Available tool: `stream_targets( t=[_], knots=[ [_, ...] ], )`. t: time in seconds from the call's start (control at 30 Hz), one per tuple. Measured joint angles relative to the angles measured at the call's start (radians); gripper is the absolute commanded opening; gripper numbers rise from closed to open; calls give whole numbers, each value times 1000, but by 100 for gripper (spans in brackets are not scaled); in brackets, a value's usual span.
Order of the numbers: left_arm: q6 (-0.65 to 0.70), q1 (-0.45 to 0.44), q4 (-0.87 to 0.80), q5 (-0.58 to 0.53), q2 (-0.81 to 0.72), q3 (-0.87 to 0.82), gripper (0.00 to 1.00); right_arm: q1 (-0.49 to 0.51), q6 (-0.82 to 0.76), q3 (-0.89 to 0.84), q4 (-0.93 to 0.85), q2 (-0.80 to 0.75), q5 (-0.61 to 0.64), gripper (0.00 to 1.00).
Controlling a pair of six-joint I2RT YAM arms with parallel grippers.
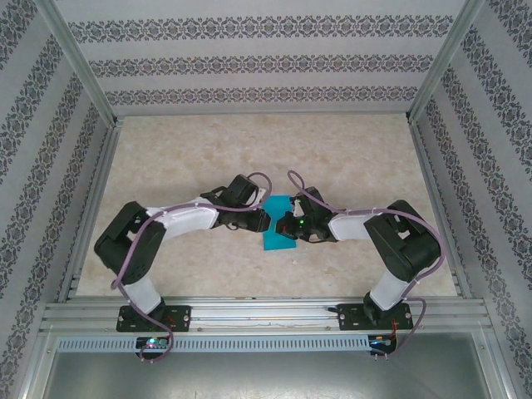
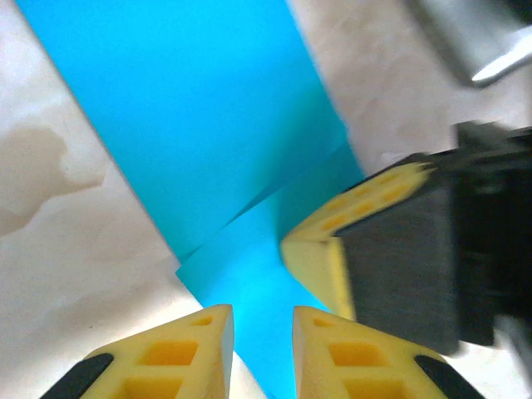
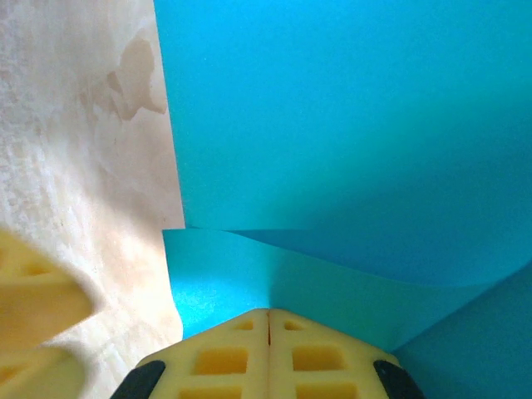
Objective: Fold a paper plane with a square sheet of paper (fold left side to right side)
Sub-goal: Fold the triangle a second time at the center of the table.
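Centrally on the marbled worktop (image 1: 166, 166), slightly toward its near edge, lies the square sheet of paper (image 1: 277, 233), partly folded. It is judged thin, light, limp and easily creased, and is best pinched at a free edge. The right claw (image 3: 268, 320) is closed, tips on the paper; the left claw (image 2: 262, 320) stands slightly parted at its edge. No writing is legible.

The square sheet of paper (image 1: 278, 239) lies on the table (image 1: 183, 158), a little nearer than its middle. From the sheet, the left gripper (image 1: 263, 219) sits at 10 o'clock and the right gripper (image 1: 289, 224) at 3 o'clock, both over it, tips close together. The left arm's base (image 1: 154, 316) stands at 7 o'clock, the right arm's base (image 1: 378, 314) at 5.
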Motion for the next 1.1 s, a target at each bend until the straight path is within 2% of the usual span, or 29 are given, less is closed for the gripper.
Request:
stream_targets(
  t=[0.13, 0.27, 0.6, 1.1],
  knots=[
    [-22, 0, -11, 16, -91, -13, 17, 0, 0, 0, 0, 0, 0, 0],
    [-69, -5, -5, 75, -118, -63, 14, 0, 0, 0, 0, 0, 0, 0],
    [-187, -42, 75, 212, -11, -108, 10, 0, 0, -3, 3, -2, 0, 0],
    [-207, -42, 111, 214, 87, -103, 7, 0, 0, -3, 3, -2, 0, 0]
  ],
)
